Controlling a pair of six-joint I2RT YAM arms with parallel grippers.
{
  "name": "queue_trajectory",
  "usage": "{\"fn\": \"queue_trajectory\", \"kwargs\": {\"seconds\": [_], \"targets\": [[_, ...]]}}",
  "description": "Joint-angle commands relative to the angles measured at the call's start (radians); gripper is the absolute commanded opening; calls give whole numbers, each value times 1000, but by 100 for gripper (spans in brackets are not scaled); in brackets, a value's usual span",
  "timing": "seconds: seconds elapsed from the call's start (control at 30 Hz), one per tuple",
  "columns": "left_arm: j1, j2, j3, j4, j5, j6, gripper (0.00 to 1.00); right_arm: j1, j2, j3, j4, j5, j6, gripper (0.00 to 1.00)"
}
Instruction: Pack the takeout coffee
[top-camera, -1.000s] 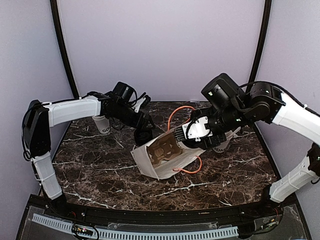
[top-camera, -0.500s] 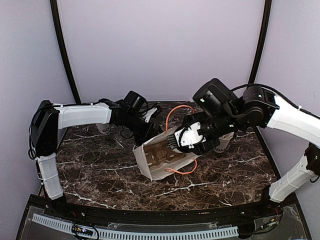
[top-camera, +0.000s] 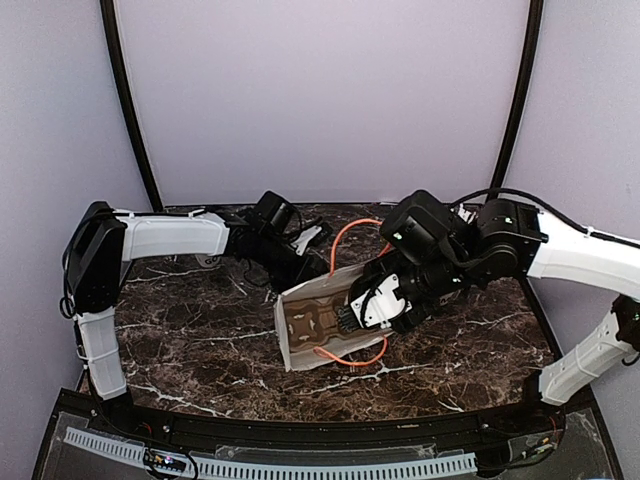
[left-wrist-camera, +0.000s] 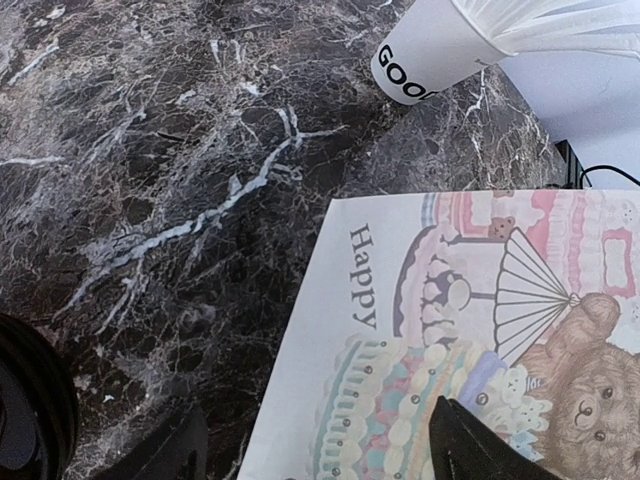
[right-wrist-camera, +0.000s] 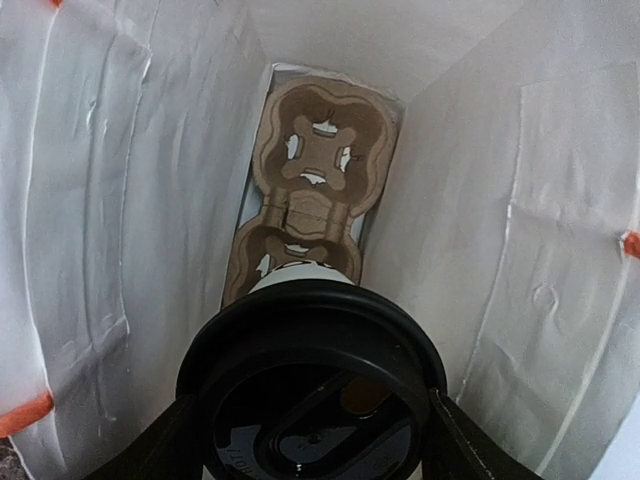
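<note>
we see a white paper bag (top-camera: 298, 352) standing upright on the dark marble table (top-camera: 190, 330), its mouth facing up and its orange handles (top-camera: 345, 235) looping out at the open end.

the right gripper (right-wrist-camera: 312, 432) reaches into that mouth. in the right wrist view its two fingers (right-wrist-camera: 172, 445) press against either side of the takeout coffee (right-wrist-camera: 312, 395), so the pincer is clamped on the cup. we look down on the cup's black lid, with a sliver of white cup wall showing just beyond it. the coffee is inside the bag, with white paper walls on all sides. it sits short of the brown cardboard carrier (right-wrist-camera: 315, 165) that lies on the bag's bottom, and we cannot tell whether the cup touches the carrier.

the left gripper (left-wrist-camera: 315, 432) sits at the bag's far upper edge, on the outside. in the left wrist view its fingers (left-wrist-camera: 470, 445) stand wide apart, one over the marble and one over the bag's printed face, with the paper's edge running between them. they grip nothing that we can see. that face carries the word "happy", a tiered cake and a teddy bear.

beyond the bag, toward the table's back edge, a white cup (left-wrist-camera: 425, 55) with dark lettering holds white straws (left-wrist-camera: 560, 15). a dark round shape (left-wrist-camera: 30, 400) shows at the lower left of that view, and we cannot tell what it is.
</note>
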Motion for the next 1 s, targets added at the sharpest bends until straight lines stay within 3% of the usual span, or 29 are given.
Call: {"fn": "queue_trajectory", "kwargs": {"seconds": [0.0,0.23,0.97], "targets": [[-15,-27,-19,19,38,-16,79,28,-68,-71,84,32,-66,40],[-20,-46,-32,35,47,-29,78,88,-138,-207,204,96,-142,40],[-22,-29,-52,74,90,-34,78,89,-43,-269,303,128,-146,40]]}}
